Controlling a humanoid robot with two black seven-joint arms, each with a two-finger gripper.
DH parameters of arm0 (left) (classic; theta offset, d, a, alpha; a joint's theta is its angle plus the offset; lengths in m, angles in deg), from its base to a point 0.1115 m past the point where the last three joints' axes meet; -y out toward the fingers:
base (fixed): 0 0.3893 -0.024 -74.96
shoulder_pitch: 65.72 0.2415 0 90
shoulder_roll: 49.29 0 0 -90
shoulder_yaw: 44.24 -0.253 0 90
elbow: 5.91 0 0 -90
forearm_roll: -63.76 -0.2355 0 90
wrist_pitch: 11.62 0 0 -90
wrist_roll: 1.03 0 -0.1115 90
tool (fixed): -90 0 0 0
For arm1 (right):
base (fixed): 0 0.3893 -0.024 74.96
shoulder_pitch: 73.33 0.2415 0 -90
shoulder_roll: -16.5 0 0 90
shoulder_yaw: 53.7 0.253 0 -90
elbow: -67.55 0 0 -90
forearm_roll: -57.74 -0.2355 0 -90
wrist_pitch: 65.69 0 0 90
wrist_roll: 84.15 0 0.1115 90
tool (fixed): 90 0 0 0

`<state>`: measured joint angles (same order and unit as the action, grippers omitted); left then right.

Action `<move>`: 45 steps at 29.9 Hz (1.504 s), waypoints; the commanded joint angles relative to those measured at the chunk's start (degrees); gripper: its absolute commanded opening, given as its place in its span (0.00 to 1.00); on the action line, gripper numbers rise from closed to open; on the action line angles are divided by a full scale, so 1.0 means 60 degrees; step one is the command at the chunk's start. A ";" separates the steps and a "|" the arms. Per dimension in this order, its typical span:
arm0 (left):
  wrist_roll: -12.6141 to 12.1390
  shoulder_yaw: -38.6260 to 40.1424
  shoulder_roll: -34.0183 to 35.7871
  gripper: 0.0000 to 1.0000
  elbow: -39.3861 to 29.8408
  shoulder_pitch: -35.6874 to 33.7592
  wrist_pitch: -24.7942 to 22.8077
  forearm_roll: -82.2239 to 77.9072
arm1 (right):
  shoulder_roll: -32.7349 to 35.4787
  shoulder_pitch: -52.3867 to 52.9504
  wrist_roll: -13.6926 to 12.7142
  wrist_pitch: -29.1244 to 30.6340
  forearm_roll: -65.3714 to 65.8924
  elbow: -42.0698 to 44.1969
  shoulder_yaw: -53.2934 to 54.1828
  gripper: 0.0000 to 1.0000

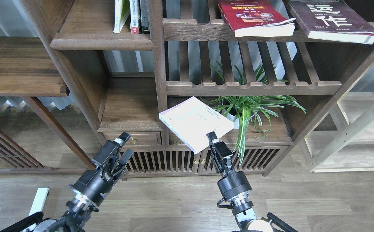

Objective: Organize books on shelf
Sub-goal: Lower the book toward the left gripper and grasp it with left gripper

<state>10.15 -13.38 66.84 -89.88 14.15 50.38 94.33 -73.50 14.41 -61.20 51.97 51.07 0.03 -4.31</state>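
Pale lavender-white book (196, 123) is held at its lower-right edge by the right fingers (213, 138), tilted before the plant (249, 108). Left fingers (122, 149) are apart, holding nothing.

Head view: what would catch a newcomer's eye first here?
The pale lavender-white book held up mid-frame, tilted, pinched at its lower-right edge by the right gripper in front of a spider plant. Top right, a red book and a maroon book with big cream characters lie flat on a slatted rack. The left gripper hangs empty at lower left, jaws apart.
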 commanded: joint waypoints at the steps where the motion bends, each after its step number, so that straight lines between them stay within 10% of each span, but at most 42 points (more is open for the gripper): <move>1: 0.0099 -0.0675 0.0815 0.99 -0.0361 -0.0027 0.0000 0.0543 | 0.0000 -0.0004 -0.0089 0.0056 -0.0001 -0.0011 -0.0043 0.29; 45: 0.0100 -0.1364 0.0143 0.92 0.0020 -0.0656 0.0000 0.1028 | 0.0000 0.0055 -0.0397 0.0056 -0.0001 -0.0436 -0.1860 0.25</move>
<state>10.81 -21.56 67.91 -89.81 10.25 50.38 100.28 -73.49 14.75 -63.58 52.31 51.06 -2.49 -15.15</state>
